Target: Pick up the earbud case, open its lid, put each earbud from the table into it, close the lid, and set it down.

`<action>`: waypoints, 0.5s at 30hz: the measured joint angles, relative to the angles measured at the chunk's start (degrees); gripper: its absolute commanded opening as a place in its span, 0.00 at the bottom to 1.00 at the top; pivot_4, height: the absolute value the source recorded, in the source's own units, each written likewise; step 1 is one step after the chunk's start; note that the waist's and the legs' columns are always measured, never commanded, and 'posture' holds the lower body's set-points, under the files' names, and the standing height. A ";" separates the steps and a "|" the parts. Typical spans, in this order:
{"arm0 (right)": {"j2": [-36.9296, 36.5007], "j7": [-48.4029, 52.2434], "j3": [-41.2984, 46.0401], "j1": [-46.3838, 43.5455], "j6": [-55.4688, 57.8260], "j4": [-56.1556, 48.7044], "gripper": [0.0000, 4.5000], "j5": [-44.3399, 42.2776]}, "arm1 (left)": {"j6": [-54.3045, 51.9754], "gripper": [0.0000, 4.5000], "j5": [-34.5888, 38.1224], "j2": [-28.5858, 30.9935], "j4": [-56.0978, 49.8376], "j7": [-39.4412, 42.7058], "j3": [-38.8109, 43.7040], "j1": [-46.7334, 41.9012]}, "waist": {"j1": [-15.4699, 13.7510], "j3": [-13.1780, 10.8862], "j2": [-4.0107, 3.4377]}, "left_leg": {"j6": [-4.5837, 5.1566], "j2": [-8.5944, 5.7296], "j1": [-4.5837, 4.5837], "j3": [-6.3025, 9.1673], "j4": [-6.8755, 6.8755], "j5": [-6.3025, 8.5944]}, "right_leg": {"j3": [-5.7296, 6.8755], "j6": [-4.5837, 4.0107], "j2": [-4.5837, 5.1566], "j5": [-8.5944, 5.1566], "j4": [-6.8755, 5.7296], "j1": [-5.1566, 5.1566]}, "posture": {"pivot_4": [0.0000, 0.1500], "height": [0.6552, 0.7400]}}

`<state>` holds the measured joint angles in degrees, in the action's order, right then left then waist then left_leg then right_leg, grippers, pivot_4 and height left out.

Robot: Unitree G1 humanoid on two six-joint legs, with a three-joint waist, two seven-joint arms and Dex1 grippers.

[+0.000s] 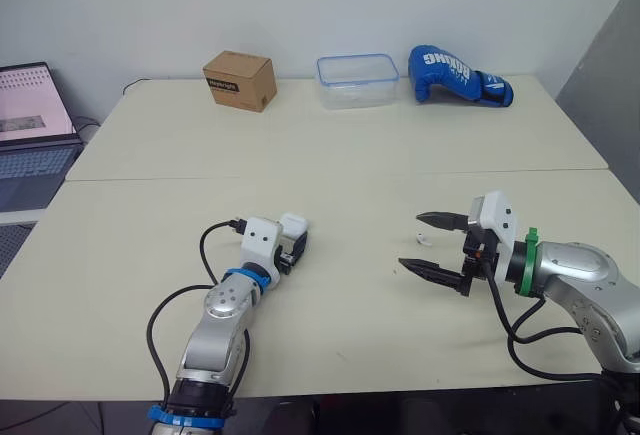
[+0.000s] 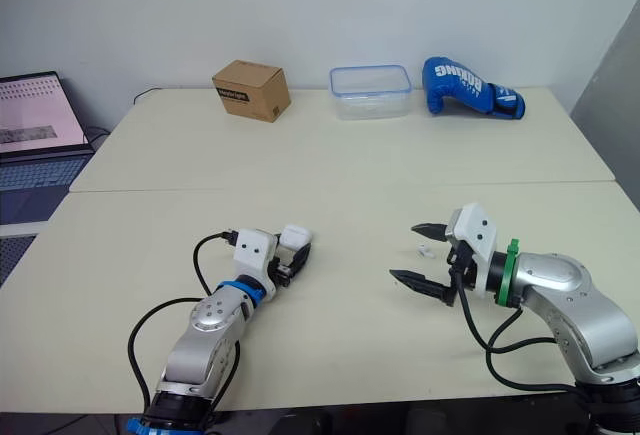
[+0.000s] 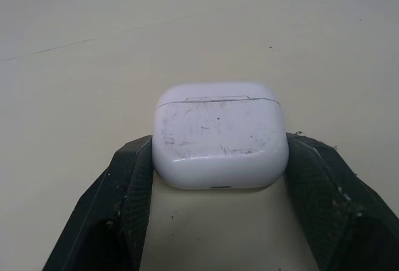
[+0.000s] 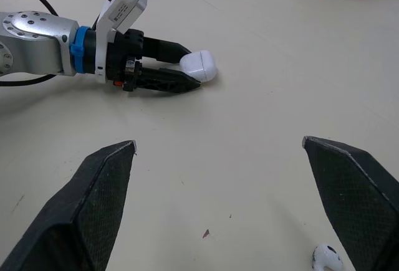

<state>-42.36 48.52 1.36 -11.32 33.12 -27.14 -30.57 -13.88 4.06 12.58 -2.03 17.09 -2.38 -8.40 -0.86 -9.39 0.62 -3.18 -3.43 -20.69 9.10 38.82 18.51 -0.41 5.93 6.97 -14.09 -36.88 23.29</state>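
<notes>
We see the earbud case (image 3: 219, 137) lying on the table (image 1: 330, 155) with its lid closed, on the robot's left side. The left gripper (image 4: 184, 66) has its two fingers closed on the case from both sides, and only the tips are touching it. The right gripper (image 2: 404, 252) holds nothing and its jaws are spread wide. One small white earbud (image 1: 422, 239) lies on the table well below its fingers (we can make out only this one).

The first danger, in our opinion, is the hold on the case. The shell is smooth and rounded and it sits far forward between the fingertips. When the left arm lifts, the case may turn or slide out and fall back on the table.

The second danger comes with opening the lid. The right fingers are big compared with the lid, so a push that is a little off the seam could press the whole case out of the left grip instead of opening it.

The third danger concerns the earbud. It is light, so a careless approach could knock it away over the table. Pinching it at a bad angle could also make it jump out.
</notes>
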 measured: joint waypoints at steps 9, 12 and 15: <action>-0.05 0.09 0.23 -3.12 2.67 -0.08 1.00 -2.34 | 4.33 0.62 -1.16 5.37 0.49 4.73 -1.27 0.29 | 0.26 -0.02 0.02 | 0.00 0.03 -0.03 0.01 -0.02 0.00 | 0.00 0.00 -0.02 0.00 0.02 0.06 | 1.00 0.89; -0.42 0.12 0.82 -4.61 4.90 -0.06 1.00 -4.13 | 6.50 0.62 -1.02 9.28 0.20 8.58 -1.10 0.02 | 0.56 -0.03 0.03 | 0.00 0.02 -0.07 0.02 -0.03 0.00 | 0.01 -0.01 -0.02 0.00 0.04 0.07 | 1.00 0.89; -0.47 -0.34 1.34 -7.10 10.52 -0.15 1.00 -8.47 | 10.27 0.62 -0.84 15.05 -0.43 14.15 -0.95 -1.49 | 0.68 -0.05 0.04 | 0.00 0.02 -0.09 0.05 -0.03 0.00 | 0.02 -0.02 -0.02 0.00 0.03 0.10 | 1.00 0.89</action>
<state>-42.83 48.19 2.70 -18.42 43.64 -27.29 -39.04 -3.60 3.22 27.63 -2.46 31.24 -3.33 -9.90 -0.18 -9.44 0.66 -3.18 -3.40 -20.78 9.14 38.80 18.51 -0.39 5.91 6.95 -14.09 -36.85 23.39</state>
